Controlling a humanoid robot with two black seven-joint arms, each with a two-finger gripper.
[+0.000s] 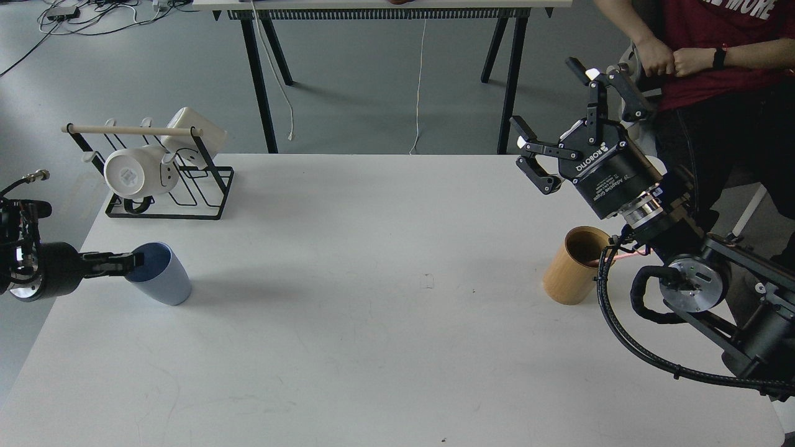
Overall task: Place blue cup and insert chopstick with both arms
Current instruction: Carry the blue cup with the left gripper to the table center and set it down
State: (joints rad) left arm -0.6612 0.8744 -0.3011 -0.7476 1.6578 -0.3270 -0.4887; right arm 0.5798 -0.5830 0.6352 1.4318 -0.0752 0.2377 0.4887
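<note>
Left gripper (127, 263) reached in from left edge, fingers clenched on near rim of blue cup (160, 274). Cup stood tilted on white table (372, 347), in front of black wire rack (177, 192) holding white mugs (133, 172). Right gripper (562, 127) hung raised at right, fingers spread, empty. Below it, tan wooden cylinder (568, 267); pink chopstick (621, 254) barely showed at its rim, mostly hidden by arm. Person in red shirt (714, 49) sat behind.
</note>
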